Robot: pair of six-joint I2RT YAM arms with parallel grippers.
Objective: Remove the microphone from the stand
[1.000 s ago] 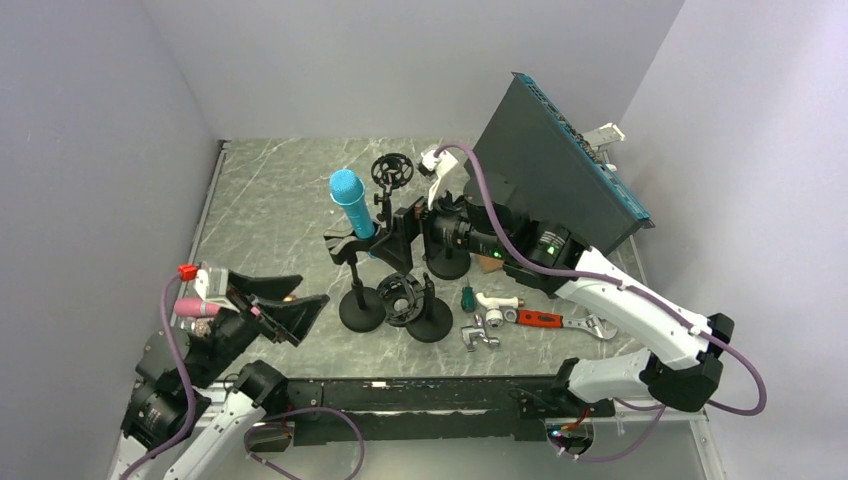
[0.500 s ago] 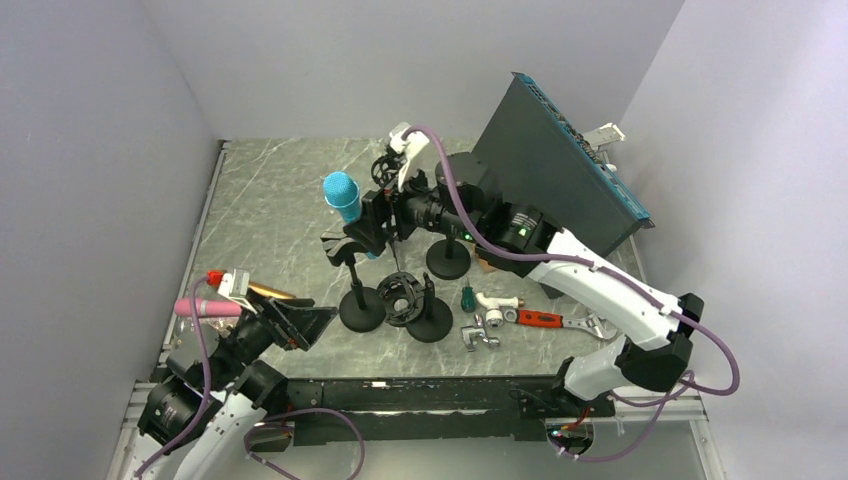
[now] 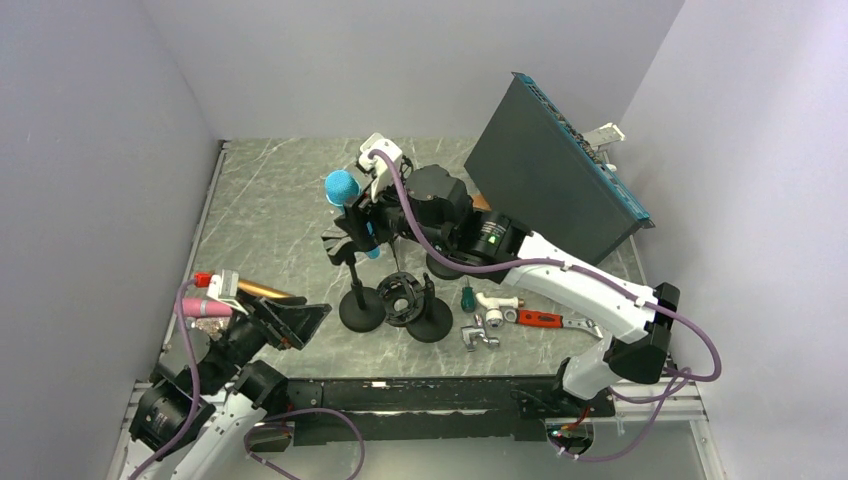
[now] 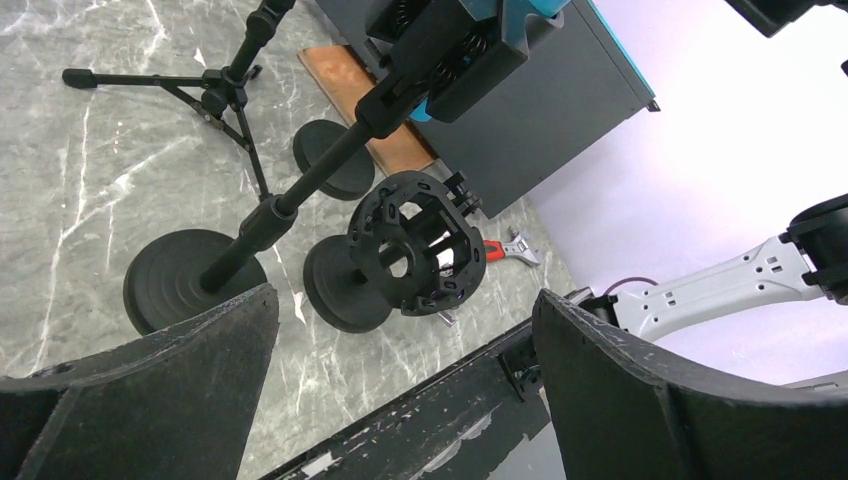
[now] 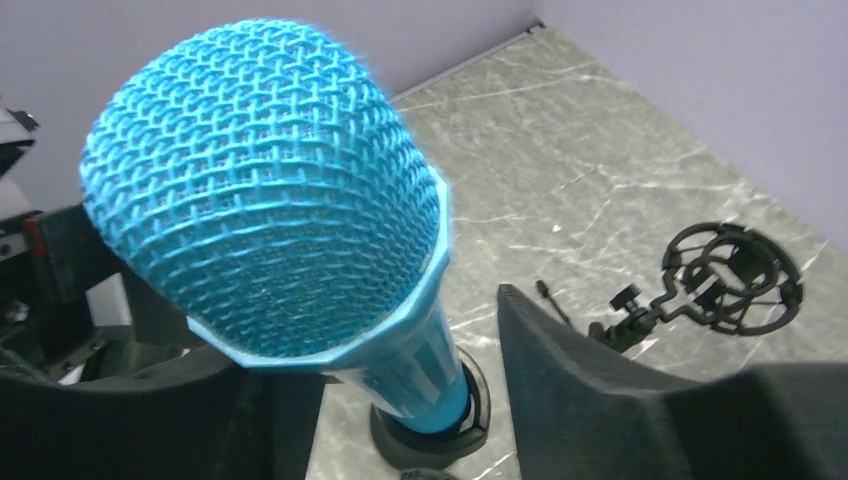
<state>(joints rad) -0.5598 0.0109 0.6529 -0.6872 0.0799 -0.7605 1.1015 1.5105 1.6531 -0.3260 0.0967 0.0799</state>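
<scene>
The microphone (image 3: 342,189) has a blue mesh head and a blue body, and it stands tilted in the clip of a black stand (image 3: 357,290) with a round base. My right gripper (image 3: 363,222) reaches in from the right with its jaws either side of the body just under the head. In the right wrist view the microphone (image 5: 265,190) fills much of the left half of the frame. There my right gripper (image 5: 400,350) is open, with a narrow gap between its right finger (image 5: 600,400) and the body; the left finger is mostly hidden. My left gripper (image 3: 290,320) hangs open and empty at the near left, and the left wrist view shows the gripper (image 4: 405,300) aimed at the stand (image 4: 300,195).
A second round-base stand with a black shock mount (image 3: 408,298) sits right beside the microphone stand. A tripod mount (image 3: 392,170) stands behind. A dark box (image 3: 550,170) leans at the back right. A red-handled wrench (image 3: 545,320), a green screwdriver (image 3: 466,297) and metal fittings lie at the front.
My right arm has swung left from beside the stand onto the microphone, and its jaws have narrowed around the body. The left arm has shifted only slightly.
</scene>
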